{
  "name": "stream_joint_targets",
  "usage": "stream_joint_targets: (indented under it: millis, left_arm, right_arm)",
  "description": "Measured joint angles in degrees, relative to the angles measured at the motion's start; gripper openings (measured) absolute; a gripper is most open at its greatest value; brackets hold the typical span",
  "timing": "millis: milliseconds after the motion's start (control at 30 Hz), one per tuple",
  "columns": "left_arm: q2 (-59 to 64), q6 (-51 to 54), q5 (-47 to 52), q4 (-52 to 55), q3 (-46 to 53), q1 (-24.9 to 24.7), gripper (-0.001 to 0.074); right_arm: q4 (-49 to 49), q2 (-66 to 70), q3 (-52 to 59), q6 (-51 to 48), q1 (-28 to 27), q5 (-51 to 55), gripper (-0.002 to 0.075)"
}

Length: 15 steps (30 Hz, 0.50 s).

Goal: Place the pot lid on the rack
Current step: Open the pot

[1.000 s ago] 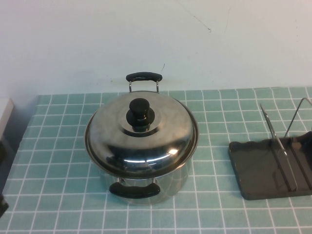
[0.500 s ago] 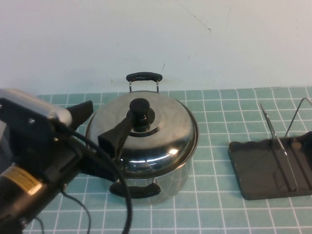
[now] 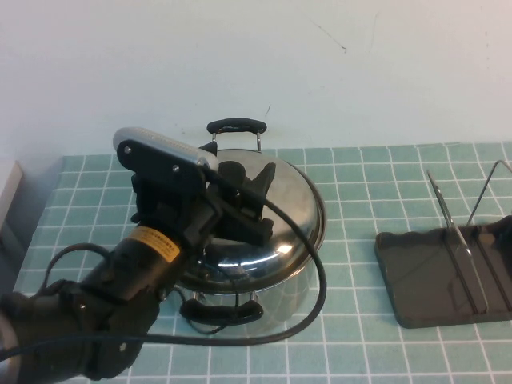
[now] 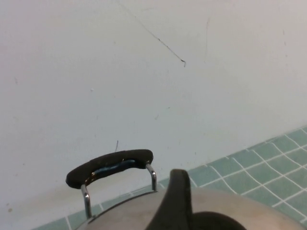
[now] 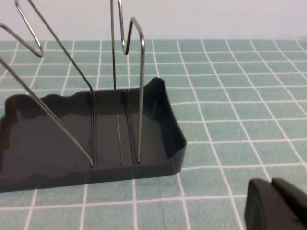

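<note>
Pot lid [image 3: 284, 210]: round and shiny, sitting flat on top of the pot. Its black knob [image 3: 232, 172] is in the middle, partly hidden by the left arm.
Pot [image 3: 272, 292]: a deep steel pot under the lid, standing on the surface. One black handle [image 3: 235, 126] sticks out on its far side by the wall, and another black handle [image 3: 222, 310] is on its near side.
Left gripper [image 3: 238, 198]: right above the pot lid, at the knob. Its jaws are spread wide, one on each side of the knob, and they hold nothing. In the left wrist view a black finger [image 4: 173, 201] pokes up just above the lid, with the pot's far handle [image 4: 109, 167] behind it.
Rack [image 3: 416, 280]: a dark tray with thin wire loops standing up, well apart from the pot, on the pot's right side. Nothing is in it.
Right gripper [image 5: 274, 205]: near the rack [image 5: 96, 143], held above the surface. Its jaws are pressed together and hold nothing.
Surface [image 3: 352, 240]: green tiles with white lines, under the pot and the rack.
</note>
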Motion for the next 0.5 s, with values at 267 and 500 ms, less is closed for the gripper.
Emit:
stream_joint_targets:
  millis: [267,500]
  left_arm:
    - [6.72,0.89,-4.7,-8.86,-2.79,0.51,0.0582]
    - [8.62,-3.87,-5.88,-4.48,-2.93,0.94,0.0585]
  right_arm:
    - [0.0,0.0,0.0,0.0,0.0,0.0,-0.0003]
    - [0.0,0.0,0.0,0.0,0.0,0.0,-0.0003]
